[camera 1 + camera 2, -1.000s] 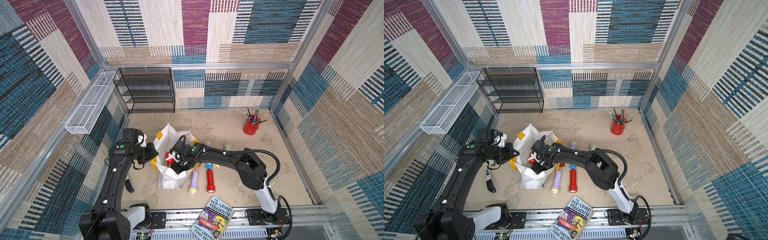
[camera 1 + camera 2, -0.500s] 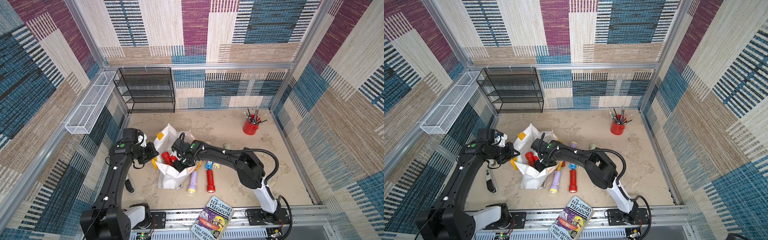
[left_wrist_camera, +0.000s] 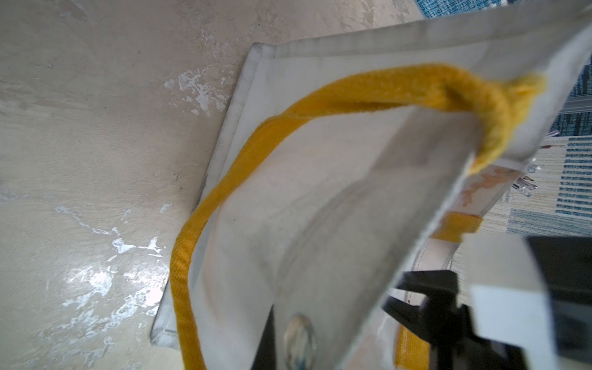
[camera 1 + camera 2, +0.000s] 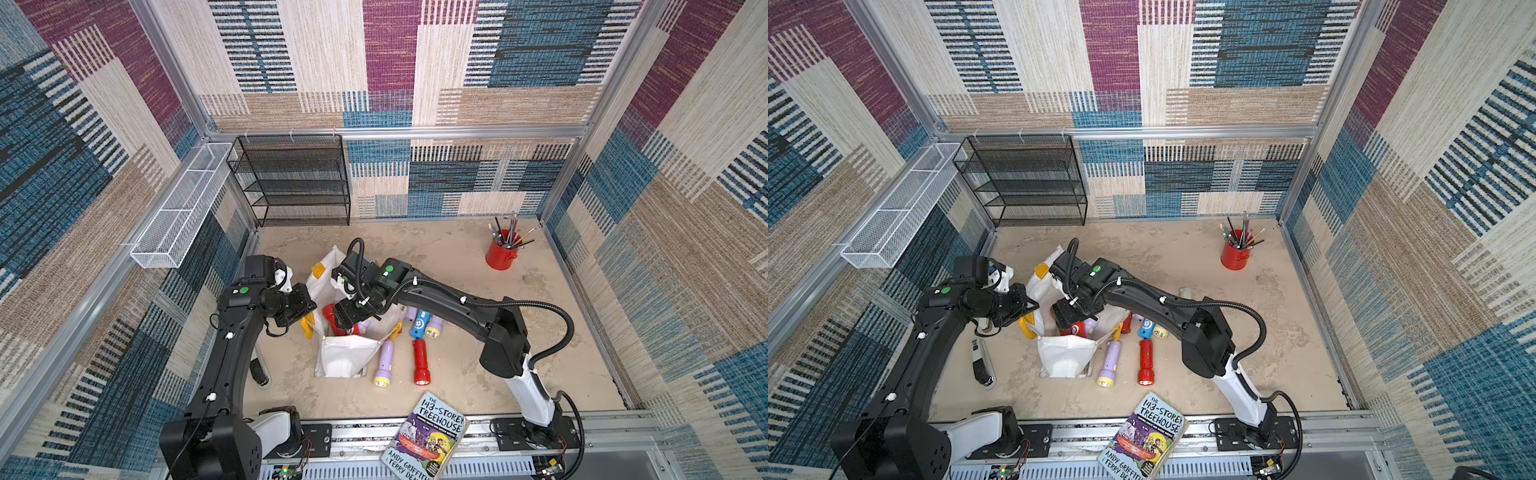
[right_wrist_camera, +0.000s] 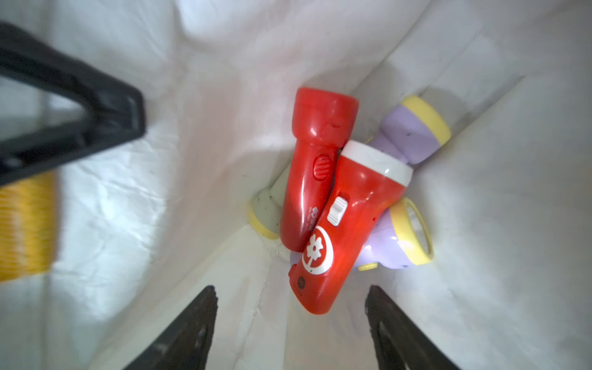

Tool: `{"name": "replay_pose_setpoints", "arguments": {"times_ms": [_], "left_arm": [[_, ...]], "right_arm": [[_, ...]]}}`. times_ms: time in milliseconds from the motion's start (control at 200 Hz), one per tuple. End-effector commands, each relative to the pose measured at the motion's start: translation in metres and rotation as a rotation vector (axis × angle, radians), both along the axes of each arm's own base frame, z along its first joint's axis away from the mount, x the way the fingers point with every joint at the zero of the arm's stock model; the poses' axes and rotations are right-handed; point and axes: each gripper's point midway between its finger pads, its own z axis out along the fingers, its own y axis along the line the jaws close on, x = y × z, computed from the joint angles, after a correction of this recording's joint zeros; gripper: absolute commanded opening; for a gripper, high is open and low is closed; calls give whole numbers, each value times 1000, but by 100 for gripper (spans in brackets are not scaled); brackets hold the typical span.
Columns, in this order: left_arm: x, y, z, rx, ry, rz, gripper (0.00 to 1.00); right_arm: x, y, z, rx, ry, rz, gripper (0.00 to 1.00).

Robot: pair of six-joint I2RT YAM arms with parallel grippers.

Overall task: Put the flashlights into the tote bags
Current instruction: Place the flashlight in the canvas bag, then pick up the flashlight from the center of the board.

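Note:
The white tote bag [image 4: 344,360] with yellow handles [image 3: 256,144] stands open at mid-table. My left gripper [image 4: 308,311] is shut on its left rim, and bag fabric [image 3: 320,192] fills the left wrist view. My right gripper [image 5: 291,288] hangs open over the bag's mouth with nothing between its fingers. Inside lie a red flashlight with a white head [image 5: 349,221], a plain red one [image 5: 315,160], two lilac ones [image 5: 413,134] and a pale green one [image 5: 266,208]. Outside, right of the bag, lie a lilac flashlight [image 4: 384,361], a red one [image 4: 420,361], a blue one [image 4: 419,328] and another lilac one [image 4: 434,328].
A red cup of pencils [image 4: 500,254] stands at the back right. A black mesh rack [image 4: 291,183] is against the back wall, with a white wire basket [image 4: 178,208] on the left wall. A book [image 4: 428,440] lies on the front rail. A dark tool [image 4: 259,370] lies beside my left arm.
My right gripper has opened and let go of the red flashlight with the white head, which now lies in the bag. The left gripper has kept its hold.

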Motion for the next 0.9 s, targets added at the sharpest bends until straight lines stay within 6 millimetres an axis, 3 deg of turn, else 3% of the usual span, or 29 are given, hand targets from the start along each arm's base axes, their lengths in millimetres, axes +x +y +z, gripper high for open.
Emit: {"name": "replay_pose_setpoints", "arguments": {"times_ms": [0,140,310,581,616,716,896], "left_arm": [[1,4,1,29,-5,-8,0],[2,5,0,34,3,-11,0],[2,7,-5,45,21,-11,0],[2,15,-7,64,33,4,0],[3,16,-7,64,34,4,0],[2,19,-8,57,43,5,0],[-3,27,-14,70,72,7,0]], "right_arm": [[10,-12,20,-26,-81,-36,74],[23,-32,43,-55,-178,-120,70],[30,-73,61,-72,-229,-247,69],[32,-149,53,4,-141,-430,68],[31,-153,57,19,-146,-440,68],[25,-165,47,9,-127,-459,68],[19,-172,45,32,-109,-475,68]]}}
